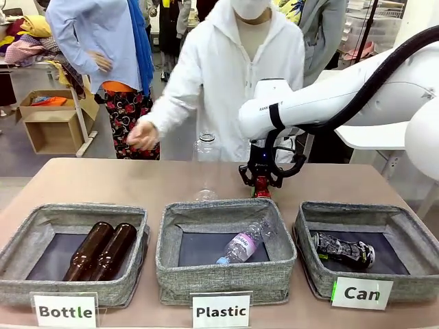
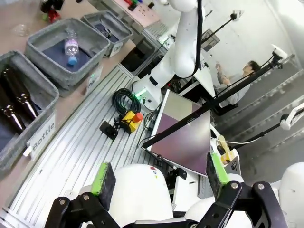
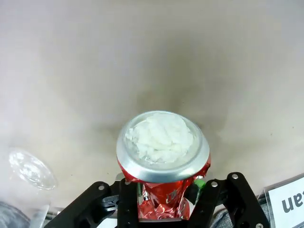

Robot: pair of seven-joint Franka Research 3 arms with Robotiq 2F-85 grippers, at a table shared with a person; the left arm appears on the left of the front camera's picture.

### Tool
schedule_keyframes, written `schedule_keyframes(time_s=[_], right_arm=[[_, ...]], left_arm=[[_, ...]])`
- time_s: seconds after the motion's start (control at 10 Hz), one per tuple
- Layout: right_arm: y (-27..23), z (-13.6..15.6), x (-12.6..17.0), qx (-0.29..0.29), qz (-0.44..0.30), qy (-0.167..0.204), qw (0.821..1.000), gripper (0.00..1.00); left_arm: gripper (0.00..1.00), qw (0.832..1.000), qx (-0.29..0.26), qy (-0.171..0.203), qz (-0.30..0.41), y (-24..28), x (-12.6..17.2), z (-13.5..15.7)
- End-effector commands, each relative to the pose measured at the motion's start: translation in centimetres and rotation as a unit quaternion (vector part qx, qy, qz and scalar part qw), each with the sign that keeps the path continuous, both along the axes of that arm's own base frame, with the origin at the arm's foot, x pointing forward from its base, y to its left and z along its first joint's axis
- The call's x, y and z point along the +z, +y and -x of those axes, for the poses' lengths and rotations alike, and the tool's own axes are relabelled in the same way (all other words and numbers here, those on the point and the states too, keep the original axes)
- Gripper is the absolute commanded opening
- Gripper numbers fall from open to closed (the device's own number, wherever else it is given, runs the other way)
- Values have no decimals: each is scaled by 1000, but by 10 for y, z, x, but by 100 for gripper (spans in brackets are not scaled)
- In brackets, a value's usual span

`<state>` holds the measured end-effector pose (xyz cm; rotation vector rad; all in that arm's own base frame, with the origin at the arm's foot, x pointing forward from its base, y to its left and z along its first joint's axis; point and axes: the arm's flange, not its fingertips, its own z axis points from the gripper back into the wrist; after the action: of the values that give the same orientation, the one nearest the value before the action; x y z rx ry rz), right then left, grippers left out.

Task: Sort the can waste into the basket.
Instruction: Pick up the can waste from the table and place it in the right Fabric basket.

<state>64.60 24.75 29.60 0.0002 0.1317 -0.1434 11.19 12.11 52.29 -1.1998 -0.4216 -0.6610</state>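
Note:
A crushed red can point(image 1: 262, 190) stands upright on the table behind the baskets, and my right gripper point(image 1: 261, 185) comes down over it. In the right wrist view the red can point(image 3: 163, 142) sits between the fingers point(image 3: 199, 184), which press on its crumpled sides. A black crushed can point(image 1: 341, 249) lies in the grey basket point(image 1: 363, 210) marked by a "Can" card point(image 1: 361, 293) at the right. My left gripper point(image 2: 156, 178) hangs off the table's near side, open with nothing between its green pads.
A "Plastic" basket point(image 1: 226, 275) holding a clear bottle stands in the middle. At the left, a "Bottle" basket point(image 1: 68, 288) holds two brown bottles. A clear bottle point(image 1: 206, 164) stands on the table near the red can. The person's hand point(image 1: 143, 135) hovers over the far edge.

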Motion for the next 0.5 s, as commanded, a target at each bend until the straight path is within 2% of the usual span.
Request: schedule_keyframes(time_s=[0.0, 0.1, 0.3, 0.4], right_arm=[[0, -4, 1, -4, 15, 0, 1000, 0], [-1, -3, 2, -4, 15, -2, 1000, 0], [-11, 4, 24, 0, 21, -21, 1000, 0], [-16, 10, 39, 3, 30, -32, 999, 0]], left_arm=[[100, 1000, -9, 2, -3, -76, -66, 37], [100, 1000, -16, 4, -7, -79, -66, 30], [100, 999, -10, 7, -37, -93, -64, -7], [100, 997, -48, 16, -51, -104, -64, -30]])
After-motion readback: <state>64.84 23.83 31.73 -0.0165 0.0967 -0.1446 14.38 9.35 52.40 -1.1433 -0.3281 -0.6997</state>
